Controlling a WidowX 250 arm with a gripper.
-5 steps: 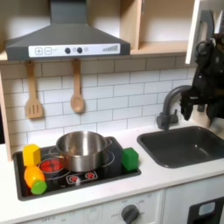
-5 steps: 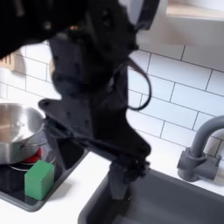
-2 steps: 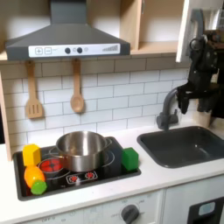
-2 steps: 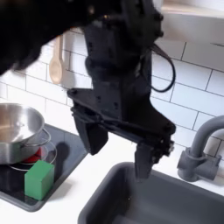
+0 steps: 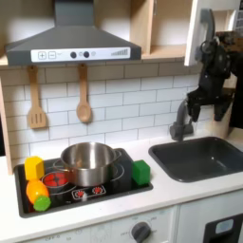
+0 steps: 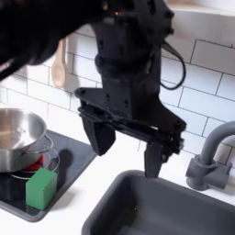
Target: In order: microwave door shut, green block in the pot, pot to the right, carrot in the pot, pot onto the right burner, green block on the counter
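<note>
The smooth white counter (image 5: 176, 195) of the toy kitchen carries a black cooktop panel (image 5: 114, 187) at the first exterior view's left and a dark grey sink basin (image 5: 204, 157) at its right. On the cooktop sit a round shiny steel pot (image 5: 87, 162), a small bright green block (image 5: 140, 172), a yellow block (image 5: 34, 168) and a stubby orange carrot (image 5: 37, 195). In the second exterior view the green block (image 6: 40, 187) stands at the cooktop's near corner, apart from the pot (image 6: 20, 138).

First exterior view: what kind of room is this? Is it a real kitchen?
It looks like a toy play kitchen: a small black cooktop with a steel pot, a dark sink with a grey tap, and wooden spoons hanging on white tile.
</note>
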